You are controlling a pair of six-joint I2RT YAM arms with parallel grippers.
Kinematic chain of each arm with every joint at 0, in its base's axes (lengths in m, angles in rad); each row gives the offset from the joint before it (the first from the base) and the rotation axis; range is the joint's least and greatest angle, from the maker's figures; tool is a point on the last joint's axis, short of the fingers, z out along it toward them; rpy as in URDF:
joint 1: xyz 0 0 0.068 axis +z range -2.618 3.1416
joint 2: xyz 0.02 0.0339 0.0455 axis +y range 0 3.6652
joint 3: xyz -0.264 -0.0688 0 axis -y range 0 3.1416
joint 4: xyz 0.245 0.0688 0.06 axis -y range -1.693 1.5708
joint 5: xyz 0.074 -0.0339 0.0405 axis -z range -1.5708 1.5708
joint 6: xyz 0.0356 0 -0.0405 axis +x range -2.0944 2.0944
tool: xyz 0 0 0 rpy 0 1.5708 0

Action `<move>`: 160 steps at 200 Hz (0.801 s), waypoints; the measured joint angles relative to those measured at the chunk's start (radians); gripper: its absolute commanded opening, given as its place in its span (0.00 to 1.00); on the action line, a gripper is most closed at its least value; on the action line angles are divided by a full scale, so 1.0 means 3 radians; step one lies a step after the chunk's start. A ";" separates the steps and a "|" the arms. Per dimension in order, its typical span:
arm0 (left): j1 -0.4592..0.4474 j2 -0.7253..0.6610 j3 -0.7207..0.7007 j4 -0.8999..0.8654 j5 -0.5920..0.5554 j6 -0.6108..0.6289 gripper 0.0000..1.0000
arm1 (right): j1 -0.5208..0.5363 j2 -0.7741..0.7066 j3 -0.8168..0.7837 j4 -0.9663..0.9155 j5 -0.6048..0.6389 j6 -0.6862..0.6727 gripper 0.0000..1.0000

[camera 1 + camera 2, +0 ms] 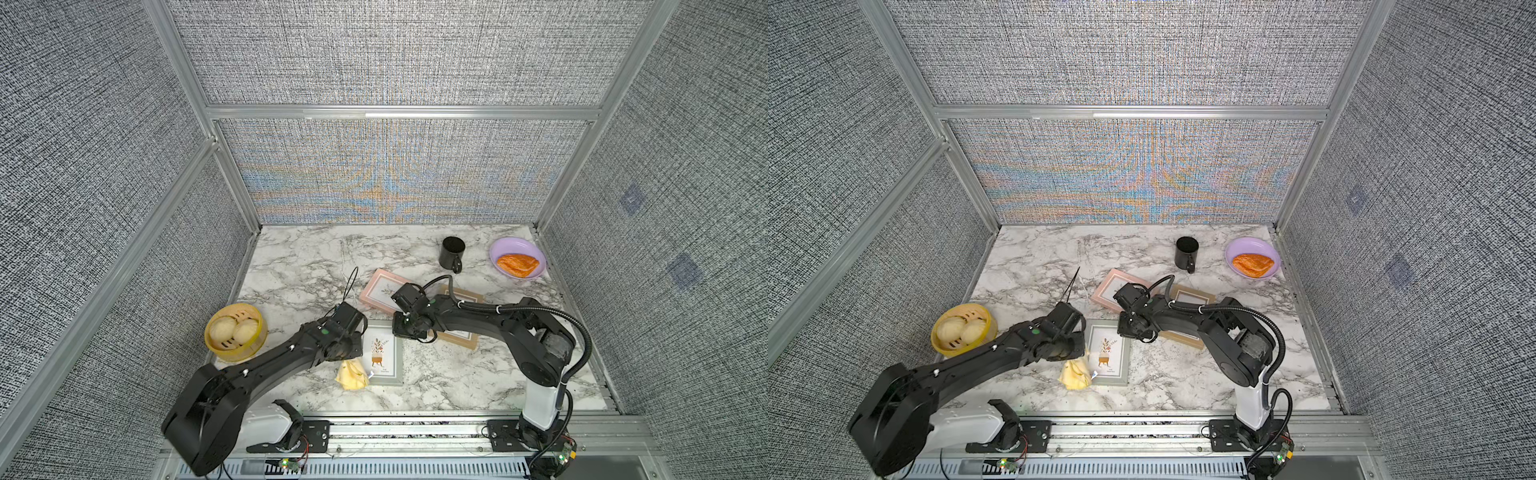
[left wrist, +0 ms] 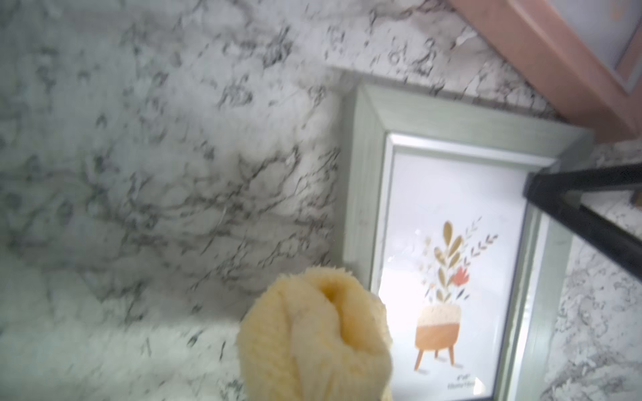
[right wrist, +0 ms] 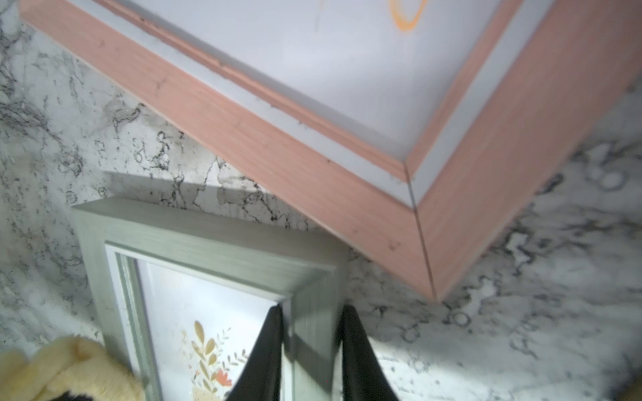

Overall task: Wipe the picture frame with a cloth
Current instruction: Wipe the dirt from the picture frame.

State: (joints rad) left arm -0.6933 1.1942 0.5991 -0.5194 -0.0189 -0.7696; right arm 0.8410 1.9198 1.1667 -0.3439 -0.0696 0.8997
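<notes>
A grey-green picture frame [image 1: 384,358] with a potted-plant print lies flat near the table's front middle. The pale-yellow cloth [image 1: 352,376] hangs bunched from my left gripper [image 1: 350,359], which is shut on it; the cloth hides the fingers. It sits at the frame's left border [image 2: 364,180], near the front corner, and its small tag lies over the frame edge. In the left wrist view the cloth [image 2: 312,340] fills the foreground. My right gripper [image 3: 312,310] is shut on the frame's right border [image 3: 314,333], just below its far corner.
A pink frame [image 1: 379,293] lies just behind, its corner close to the grey-green one. A wooden frame [image 1: 462,340] lies under my right arm. A black mug [image 1: 452,252] and a purple plate [image 1: 498,246] with bread stand back right. A yellow steamer [image 1: 258,337] with buns stands left.
</notes>
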 measured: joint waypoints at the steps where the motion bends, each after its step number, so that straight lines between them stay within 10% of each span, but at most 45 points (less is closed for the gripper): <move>1: -0.0001 -0.0017 -0.0009 -0.0005 0.0003 -0.0001 0.00 | 0.0003 0.0000 0.0000 0.0000 0.0004 0.0001 0.18; 79: -0.0575 -0.0540 -0.0127 -0.0249 0.0011 -0.0257 0.00 | 0.0050 0.0023 0.0011 0.0052 0.0061 0.0011 0.19; 160: -0.1216 0.0216 -0.0032 0.0278 -0.0278 -0.0633 0.00 | 0.0055 0.0027 0.0020 0.0046 0.0071 0.0022 0.19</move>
State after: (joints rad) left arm -1.0580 1.2591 0.5896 -0.4358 -0.1024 -0.9596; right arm 0.8574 1.9278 1.1728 -0.3302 -0.0483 0.9062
